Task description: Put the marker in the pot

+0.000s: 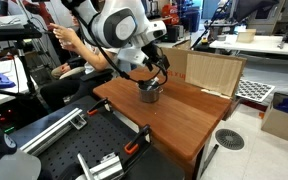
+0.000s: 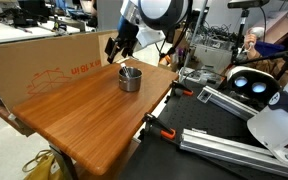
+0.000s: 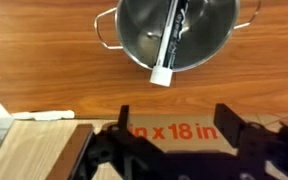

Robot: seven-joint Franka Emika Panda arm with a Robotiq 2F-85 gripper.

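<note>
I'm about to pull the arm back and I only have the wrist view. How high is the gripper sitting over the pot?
Observer: In an exterior view the gripper hangs above the pot, offset to one side, with a visible gap between them.
Operator: What's on that side?
Observer: A large cardboard box stands along the edge of the table, just beyond the pot.
Operator: Anyone near the arm?
Observer: Yes, a person sits beyond the table, behind the arm.
</note>
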